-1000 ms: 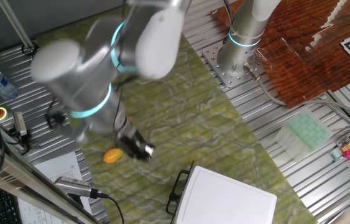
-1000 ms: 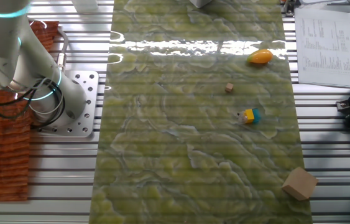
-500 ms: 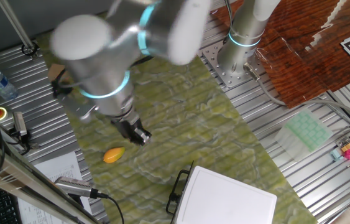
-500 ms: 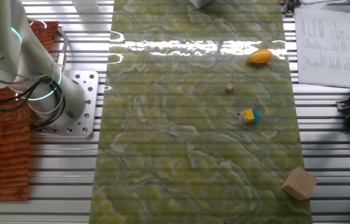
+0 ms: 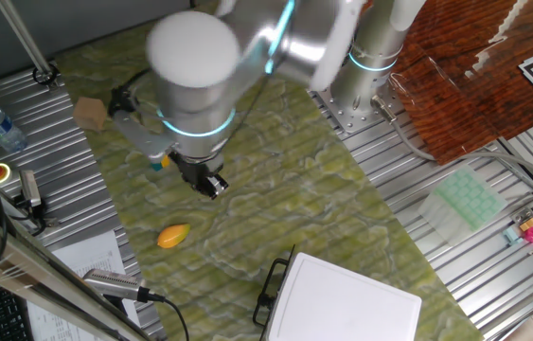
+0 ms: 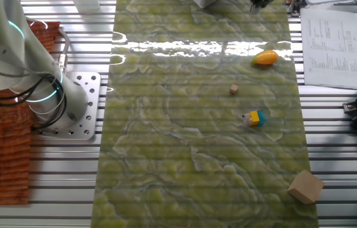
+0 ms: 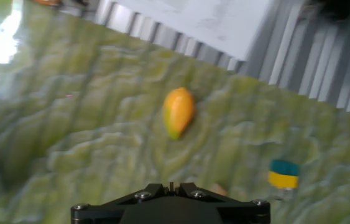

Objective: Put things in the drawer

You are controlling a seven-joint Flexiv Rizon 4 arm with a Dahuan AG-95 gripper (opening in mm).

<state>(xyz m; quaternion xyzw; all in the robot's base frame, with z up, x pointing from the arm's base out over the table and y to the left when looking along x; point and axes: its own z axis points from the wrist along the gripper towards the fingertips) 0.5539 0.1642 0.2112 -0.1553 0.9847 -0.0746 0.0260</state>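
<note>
The gripper (image 5: 211, 185) hangs over the green mat (image 5: 275, 189), left of centre in one fixed view; its fingers are closed, with nothing between them. Against the picture of half a second ago, the arm has swung up and to the right, and the gripper stands a little higher in the frame — further from the mango-shaped fruit (image 5: 173, 236). The fruit lies below and left of the gripper, apart from it, in the same place as before. In the hand view it sits near the centre, with the yellow-and-teal block (image 7: 283, 173) at lower right. The tiny brown cube (image 6: 233, 90) has not moved. The white cabinet (image 5: 342, 298) fills the lower middle, its black handle (image 5: 271, 281) on the left edge.
</note>
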